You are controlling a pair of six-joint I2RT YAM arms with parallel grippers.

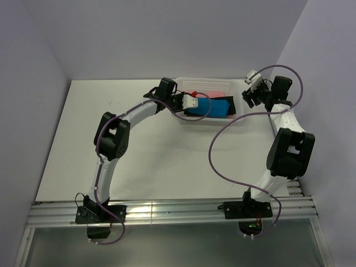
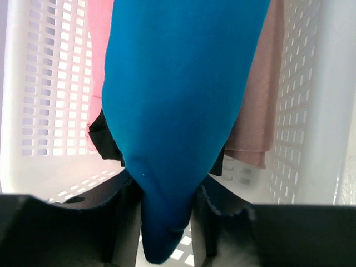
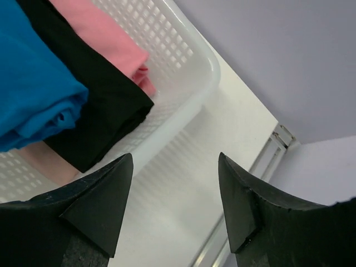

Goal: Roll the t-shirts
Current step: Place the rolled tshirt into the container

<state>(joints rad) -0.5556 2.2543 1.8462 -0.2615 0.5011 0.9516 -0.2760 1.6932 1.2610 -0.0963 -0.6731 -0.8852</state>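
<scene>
A rolled bright blue t-shirt (image 1: 214, 107) (image 2: 178, 111) (image 3: 33, 83) lies in the white mesh basket (image 1: 214, 123) (image 2: 44, 111) (image 3: 183, 55). It rests on a black t-shirt (image 3: 100, 105) (image 2: 103, 139) and a pink one (image 3: 105, 33) (image 2: 100, 44). My left gripper (image 1: 194, 102) (image 2: 167, 186) reaches into the basket's left end. The narrow end of the blue roll fills the gap between its fingers and touches both. My right gripper (image 1: 248, 98) (image 3: 175, 157) hangs open and empty to the right of the basket, over bare table.
A dusty-pink cloth (image 2: 256, 111) lies beside the blue roll against the basket wall. Metal rails (image 1: 167, 210) (image 3: 272, 144) line the table's near edge. Grey walls enclose the table on three sides. A purple cable (image 1: 219, 161) loops from the right arm.
</scene>
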